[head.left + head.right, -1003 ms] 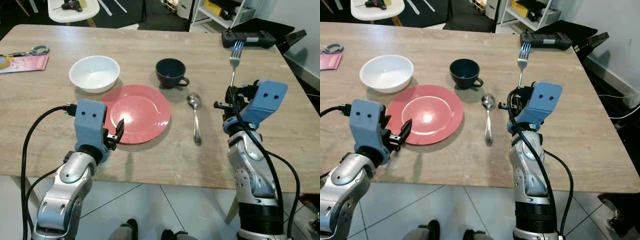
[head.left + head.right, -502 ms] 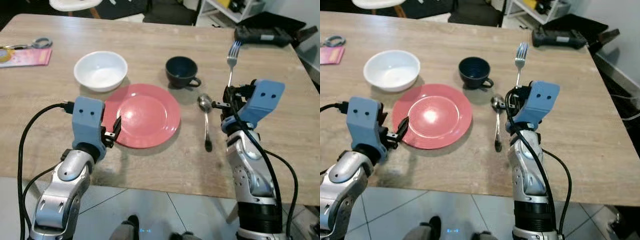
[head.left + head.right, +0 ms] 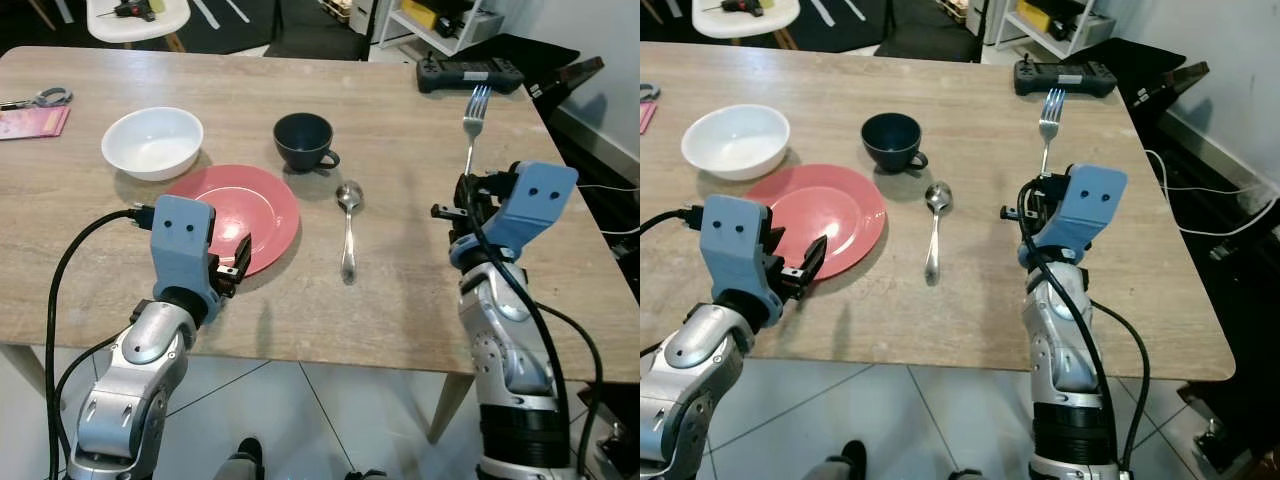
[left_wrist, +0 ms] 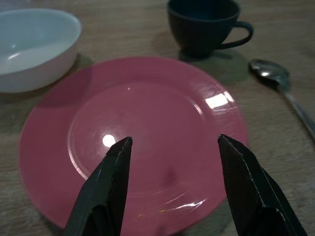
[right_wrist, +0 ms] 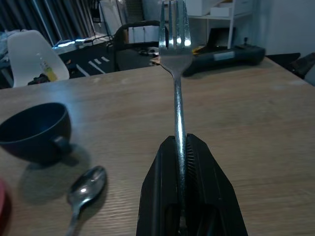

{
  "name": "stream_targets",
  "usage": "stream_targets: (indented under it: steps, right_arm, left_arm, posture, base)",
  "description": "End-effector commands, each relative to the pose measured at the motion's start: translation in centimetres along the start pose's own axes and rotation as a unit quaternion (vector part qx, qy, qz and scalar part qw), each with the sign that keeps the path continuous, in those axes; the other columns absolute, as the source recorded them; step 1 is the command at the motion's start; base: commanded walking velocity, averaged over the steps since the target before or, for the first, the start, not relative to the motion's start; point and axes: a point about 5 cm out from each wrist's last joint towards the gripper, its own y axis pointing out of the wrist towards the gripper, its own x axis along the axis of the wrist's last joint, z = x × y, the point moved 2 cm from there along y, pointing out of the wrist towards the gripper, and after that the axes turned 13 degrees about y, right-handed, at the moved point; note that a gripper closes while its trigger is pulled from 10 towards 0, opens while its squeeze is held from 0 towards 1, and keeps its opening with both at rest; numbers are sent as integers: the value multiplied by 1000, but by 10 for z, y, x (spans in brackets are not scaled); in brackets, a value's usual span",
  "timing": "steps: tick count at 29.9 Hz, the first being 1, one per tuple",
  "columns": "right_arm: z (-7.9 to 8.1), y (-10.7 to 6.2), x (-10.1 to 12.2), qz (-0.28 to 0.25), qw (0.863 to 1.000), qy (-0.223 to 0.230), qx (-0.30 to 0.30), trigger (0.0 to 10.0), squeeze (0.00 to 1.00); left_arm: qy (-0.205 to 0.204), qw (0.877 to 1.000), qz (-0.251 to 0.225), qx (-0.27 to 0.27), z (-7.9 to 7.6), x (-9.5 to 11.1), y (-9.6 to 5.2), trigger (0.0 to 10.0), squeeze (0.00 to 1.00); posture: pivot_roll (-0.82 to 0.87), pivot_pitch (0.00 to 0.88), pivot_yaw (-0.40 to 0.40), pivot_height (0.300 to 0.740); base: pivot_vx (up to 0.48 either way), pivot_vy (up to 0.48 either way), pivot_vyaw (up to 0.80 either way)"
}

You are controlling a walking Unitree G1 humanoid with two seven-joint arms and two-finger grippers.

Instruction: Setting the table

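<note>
Light wood-grain table on a grey tiled floor; dark floor, white chair seat and white shelving behind, all cut off at the top edge.

Round red plate near the front-left of the table, round white bowl just beyond it to the left, dark blue cup with handle beyond it to the right. Shiny metal spoon lying flat to the right of the plate, bowl end toward the cup, apart from both.

Right gripper raised over the table's right side, fingers pressed together, pinching the handle of a silver metal fork. Fork off the table, tines pointing away toward the black handheld controller at the far edge. Lower handle hidden between the fingers.

Left gripper spread wide, holding nothing, hovering over the near rim of the plate; cannot tell whether the fingertips touch it.

Pink booklet and scissors cut off at the left edge; print on the booklet too small to read. Items on the chair seat too small to identify. No legible writing anywhere.
</note>
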Motion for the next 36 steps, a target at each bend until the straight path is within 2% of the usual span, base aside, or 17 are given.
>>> stream_targets:
  steps: [1, 3, 5, 8, 9, 10, 12, 15, 19, 22, 23, 24, 25, 28, 31, 34, 36]
  right_arm:
    - [-1, 3, -3, 19, 999, -43, 6, 10000, 0]
    - [0, 9, -4, 37, 996, -80, 20, 10000, 0]
    - [-2, 13, -4, 47, 995, -87, 20, 10000, 0]
    - [-6, 28, 9, 69, 993, -89, 18, 10000, 0]
    - [-6, 28, 9, 69, 993, -89, 18, 10000, 0]
    - [-12, 33, 23, 73, 992, -103, 11, 10000, 0]
    - [-14, 34, 27, 88, 989, -115, 10, 10000, 0]
    - [-31, 29, 39, 115, 983, -141, -16, 10000, 0]
    - [-43, 21, 38, 138, 978, -155, -32, 10000, 0]
    - [-59, 7, 24, 184, 973, -130, -58, 10000, 0]
    - [-59, 4, 22, 196, 973, -105, -63, 10000, 0]
    - [-59, 4, 22, 196, 973, -105, -63, 10000, 0]
    - [-52, 1, 16, 218, 973, -64, -49, 10000, 0]
    - [-48, 0, 11, 228, 972, -34, -45, 10000, 0]
    - [-41, -11, -17, 285, 957, 22, -44, 10000, 0]
    - [-40, -13, -22, 296, 954, 28, -45, 10000, 0]
    - [-39, -16, -29, 307, 950, 29, -45, 10000, 0]
  left_arm:
    - [0, 1000, 17, -10, -2, -8, -3, 10000, 0]
    - [-4, 999, 19, -37, -7, -9, -6, 10000, 0]
    - [-4, 998, 21, -53, -10, -10, -9, 10000, 0]
    - [2, 993, 36, -108, -19, -18, -25, 10000, 0]
    - [2, 993, 36, -108, -19, -18, -25, 10000, 0]
    - [12, 990, 51, -133, -21, -24, -38, 10000, 0]
    - [16, 988, 59, -141, -21, -28, -44, 10000, 0]
    - [23, 986, 81, -145, -19, -38, -60, 10000, 0]
    - [21, 986, 90, -137, -17, -43, -63, 10000, 0]
    - [18, 987, 93, -133, -19, -45, -62, 10000, 0]
    - [19, 987, 92, -134, -20, -44, -62, 10000, 0]
    - [19, 987, 92, -134, -20, -44, -62, 10000, 0]
    - [19, 987, 91, -132, -20, -44, -60, 10000, 0]
    - [21, 988, 87, -128, -20, -42, -58, 10000, 0]
    - [45, 991, 42, -118, -16, -26, -49, 10000, 0]
    - [50, 991, 24, -123, -15, -18, -48, 10000, 0]
    - [49, 985, -22, -165, -17, 7, -48, 10000, 0]
  posture:
    - [117, 163, 56, 740]
    - [119, 166, 57, 740]
    - [119, 171, 55, 740]
    - [120, 177, 45, 740]
    - [120, 177, 45, 740]
    - [119, 178, 38, 740]
    - [119, 178, 38, 740]
    - [106, 184, 13, 740]
    - [94, 184, 2, 740]
    - [83, 185, -6, 740]
    - [81, 185, -6, 740]
    - [81, 185, -6, 740]
    - [69, 180, -1, 740]
    - [71, 178, -2, 740]
    - [80, 174, -7, 740]
    - [84, 173, -10, 740]
    - [99, 171, -14, 740]
  base:
    - [0, 0, 0]
    - [0, 0, 0]
    - [0, 0, 0]
    - [0, 0, 0]
    - [0, 0, 0]
    - [0, 0, 0]
    - [0, 0, 0]
    - [0, 0, 0]
    - [0, 0, 0]
    - [0, 0, 0]
    - [0, 0, 0]
    - [0, 0, 0]
    - [0, 0, 0]
    - [0, 0, 0]
    - [0, 0, 0]
    - [0, 0, 0]
    - [0, 0, 0]
